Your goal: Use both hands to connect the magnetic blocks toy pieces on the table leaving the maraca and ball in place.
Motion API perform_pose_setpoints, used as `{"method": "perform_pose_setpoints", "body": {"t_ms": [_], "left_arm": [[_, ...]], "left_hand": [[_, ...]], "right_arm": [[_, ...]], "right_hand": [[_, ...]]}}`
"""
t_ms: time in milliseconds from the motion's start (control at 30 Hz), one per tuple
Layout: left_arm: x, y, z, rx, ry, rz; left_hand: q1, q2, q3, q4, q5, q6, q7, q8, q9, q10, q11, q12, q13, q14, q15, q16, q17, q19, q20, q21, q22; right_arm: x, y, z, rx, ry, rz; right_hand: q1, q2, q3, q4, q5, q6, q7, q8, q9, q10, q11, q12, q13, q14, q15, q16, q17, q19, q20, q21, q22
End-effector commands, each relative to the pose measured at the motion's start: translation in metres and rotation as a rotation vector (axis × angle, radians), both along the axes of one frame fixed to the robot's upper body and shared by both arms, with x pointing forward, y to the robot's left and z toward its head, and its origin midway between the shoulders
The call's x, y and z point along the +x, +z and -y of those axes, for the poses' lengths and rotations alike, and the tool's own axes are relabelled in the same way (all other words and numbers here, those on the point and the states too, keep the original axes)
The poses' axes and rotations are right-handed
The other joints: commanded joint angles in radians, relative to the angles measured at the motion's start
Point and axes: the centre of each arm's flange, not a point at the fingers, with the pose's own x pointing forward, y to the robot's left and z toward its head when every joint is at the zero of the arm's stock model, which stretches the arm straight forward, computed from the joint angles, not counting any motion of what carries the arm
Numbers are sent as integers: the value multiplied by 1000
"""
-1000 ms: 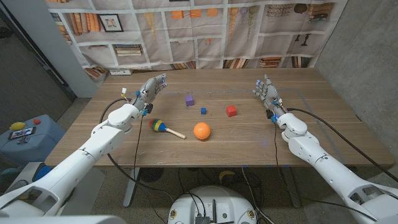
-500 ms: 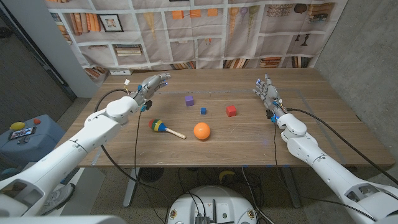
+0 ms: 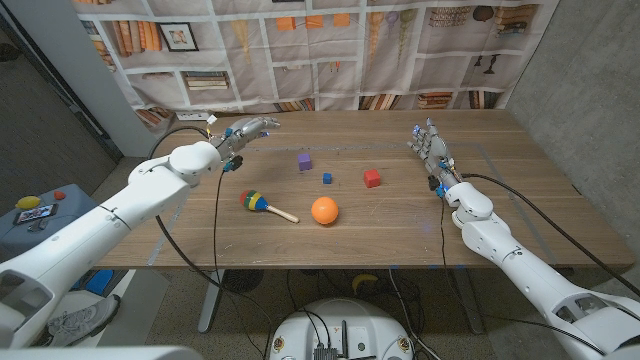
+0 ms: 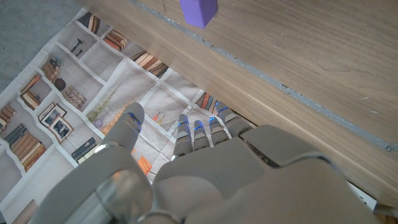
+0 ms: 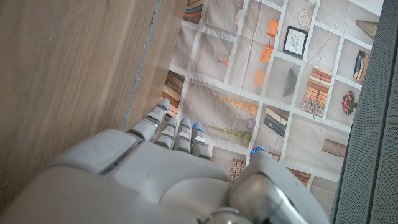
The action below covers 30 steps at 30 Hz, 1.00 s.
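1. Across the middle of the wooden table [image 3: 500, 200] sit three small magnetic cubes: a purple cube [image 3: 304, 161] toward the far left, a smaller blue cube [image 3: 327, 179] just nearer and to its right, and a red cube [image 3: 372, 178] further right. None of them touch.
2. Nearer the front edge, the multicoloured maraca with a pale wooden handle [image 3: 262, 204] lies on its side, with the orange ball [image 3: 324, 210] just to its right, a small gap between them.
3. Plenty of bare wood around the cubes on every side, and wide open strips along both side edges and the front.
4. Left hand [image 3: 248, 132] hovers over the far-left part of the table, fingers stretched out toward the purple cube, holding nothing. From the left wrist camera the purple cube [image 4: 198, 12] sits well ahead of the fingertips [image 4: 186, 127].
5. Right hand [image 3: 430, 148] is up near the far-right side, well apart from the red cube, fingers extended and spread, nothing in it.
6. Bookshelf-print backdrop [image 3: 330, 50] hangs right behind the far table edge.
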Motion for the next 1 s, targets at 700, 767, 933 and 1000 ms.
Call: {"method": "perform_pose_setpoints", "body": {"t_ms": [700, 767, 933, 1000], "left_arm": [[4, 43, 54, 512, 213, -11], [3, 44, 59, 547, 213, -17], [3, 47, 66, 608, 221, -34], [3, 47, 68, 620, 225, -42]], "left_hand": [[71, -49, 4, -7, 15, 31, -10, 4, 3, -6, -15, 0, 6, -9, 5, 0, 5, -3, 2, -5, 1], [75, -52, 4, -7, 15, 30, -10, 3, 3, -8, -16, -1, 6, -13, 6, -1, 5, -6, 3, -6, 1], [89, -67, 1, -6, 16, 27, -9, 0, 4, -21, -10, -5, 7, -30, 9, -4, 5, -25, 8, -11, 1], [98, -78, -1, -5, 17, 19, -2, -4, 4, -31, -4, -7, 7, -45, 12, -6, 5, -37, 7, -12, 1]], "right_arm": [[-2, -3, 6, 9, -13, 14], [-3, -4, 6, 11, -14, 17], [-5, -4, 7, 11, -15, 18], [-5, -4, 7, 12, -15, 19]], "right_hand": [[2, 11, 20, -10, 5, 7, 4, -1, 6, -4, -6, 6, -3, -6, 0, 4, -13, -3, -4, 7, 2], [2, 12, 21, -10, 5, 7, 3, -1, 6, -4, -5, 6, -3, -6, 0, 4, -14, -3, -4, 7, 2], [2, 12, 22, -12, 5, 8, 3, -1, 6, -4, -6, 6, -4, -6, 1, 4, -16, -3, -4, 7, 2], [2, 12, 23, -12, 5, 8, 2, -1, 6, -5, -5, 6, -4, -6, 0, 4, -17, -3, -4, 7, 2]]}}
